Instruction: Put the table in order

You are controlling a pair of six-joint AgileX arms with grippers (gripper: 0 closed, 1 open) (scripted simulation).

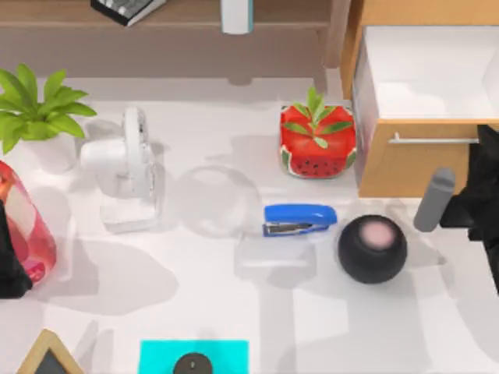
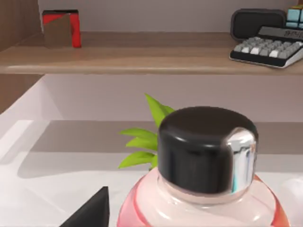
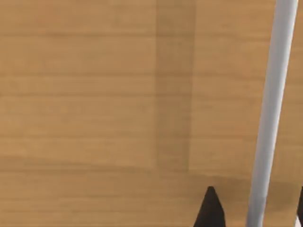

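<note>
White bench [image 1: 257, 327]: widest surface in the top view, running from the back wall to the near edge, carrying all items below.

Left side: green potted plant [image 1: 35, 117] at the back; white desk fan [image 1: 129, 167] beside it; red-tinted bottle [image 1: 23, 226] at the left edge, its black cap [image 2: 206, 149] close in the left wrist view.

Centre: blue stapler [image 1: 300, 219]; watermelon-patterned planter [image 1: 317, 140] behind the stapler.

Right side: black round speaker [image 1: 372, 248] near the stapler; light-wood drawer cabinet [image 1: 405, 164] with its white-lined drawer pulled open; metal drawer handle [image 3: 270, 118] against the wood front in the right wrist view.

Near edge: cyan pad [image 1: 193, 356] with a small dark round object [image 1: 192, 364] on it; wood-framed slate [image 1: 48, 354] at the left corner.

Shelf [image 2: 132, 56] above the bench: calculator [image 2: 267, 47]; red box [image 2: 61, 28].

Left gripper [image 1: 9, 261]: at the left edge, against the bottle; whether its jaws are clenched or released, cannot tell.

Right gripper [image 3: 253, 208]: at the right edge, facing the drawer front; jaws released, one to each side of the handle.
</note>
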